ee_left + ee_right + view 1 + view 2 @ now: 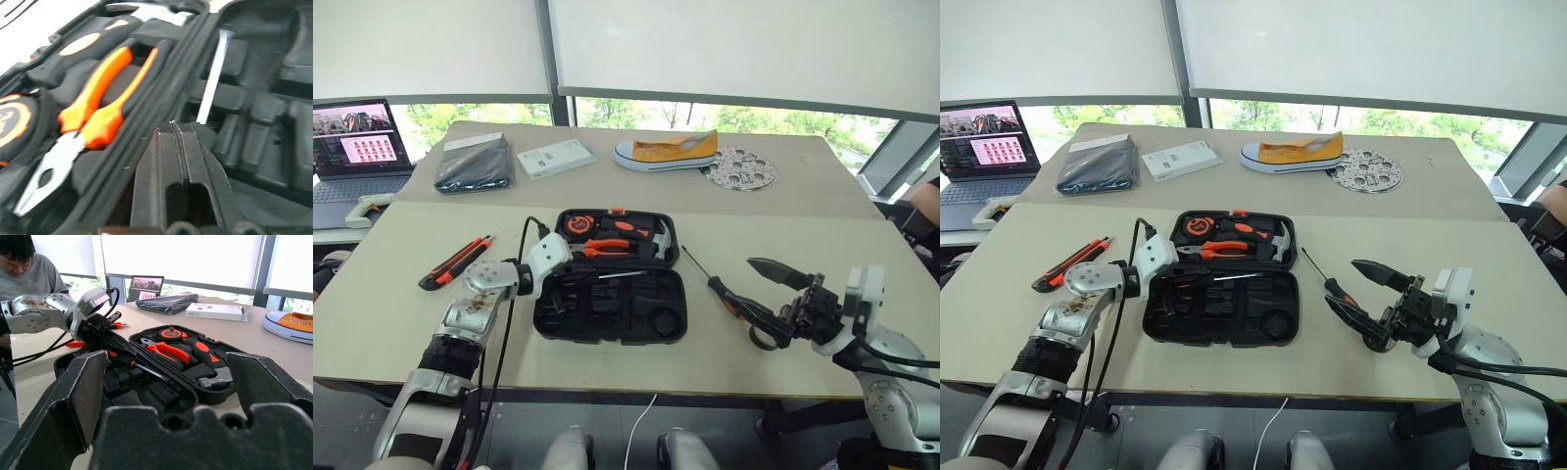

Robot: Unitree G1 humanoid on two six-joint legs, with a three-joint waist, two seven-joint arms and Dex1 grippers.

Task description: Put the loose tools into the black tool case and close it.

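The black tool case [646, 315] lies open in the middle of the table, with orange-handled pliers [607, 247], a hammer [661, 241] and a tape measure in its far half. My left gripper [570, 278] is shut over the case's left side, its fingertips [174, 142] pressed together. A screwdriver [128, 361] lies in the near half just under them, its steel shaft [214, 73] running on past the tips. An orange-and-black utility knife [455, 261] lies on the table left of the case. Another screwdriver [710, 281] lies right of the case. My right gripper [766, 297] hangs open beside it, holding nothing.
On the far table are a black folded pouch [475, 164], a white box [555, 157], a yellow-and-white shoe [666, 152] and a round perforated disc [739, 168]. A laptop [357, 147] stands at far left. A person [22, 269] sits beyond the table's left side.
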